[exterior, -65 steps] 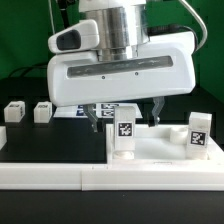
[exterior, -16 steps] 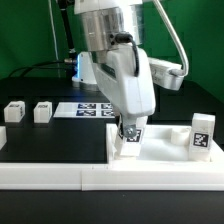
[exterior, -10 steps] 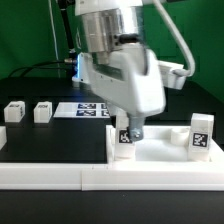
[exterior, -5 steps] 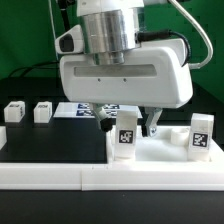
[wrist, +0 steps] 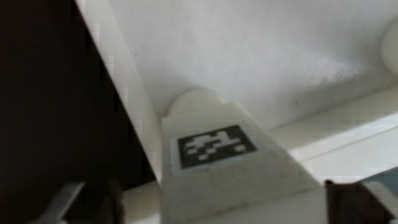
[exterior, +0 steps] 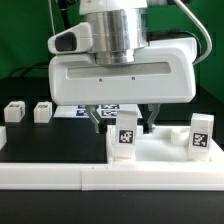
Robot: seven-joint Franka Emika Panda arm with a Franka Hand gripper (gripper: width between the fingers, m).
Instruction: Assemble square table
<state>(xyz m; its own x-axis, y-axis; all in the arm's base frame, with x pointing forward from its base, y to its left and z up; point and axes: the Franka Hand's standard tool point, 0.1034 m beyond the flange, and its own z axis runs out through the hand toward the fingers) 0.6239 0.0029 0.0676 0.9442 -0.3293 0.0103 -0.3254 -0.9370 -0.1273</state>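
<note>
Franka arm's two-finger gripper (exterior: 124,124) hangs over a small white blocky leg w/ a black-and-white tag (exterior: 124,139). The claw is spread wide, w/ one dark finger (exterior: 97,121) on each side of the leg and clear of it, holding nothing. That leg stands upright on the white plastic square slab (exterior: 165,152), by the slab's edge toward the exterior view's left. Its base looks seated at a corner, though the blur leaves that unsure. A second tagged white leg (exterior: 201,134) stands upright on the slab toward the exterior view's right, well apart from the first. A third small white leg (exterior: 14,111) and a fourth small white leg (exterior: 42,111) sit side by side on the black table top (exterior: 55,145), off the slab at the exterior view's left. The thin flat white marker board (exterior: 88,110) lies behind the gripper, partly hidden. A long white border rail (exterior: 60,176) runs across the front. In the wrist view the first leg shows its tag, w/ gaps to the dark fingertips (wrist: 80,200) on either side
</note>
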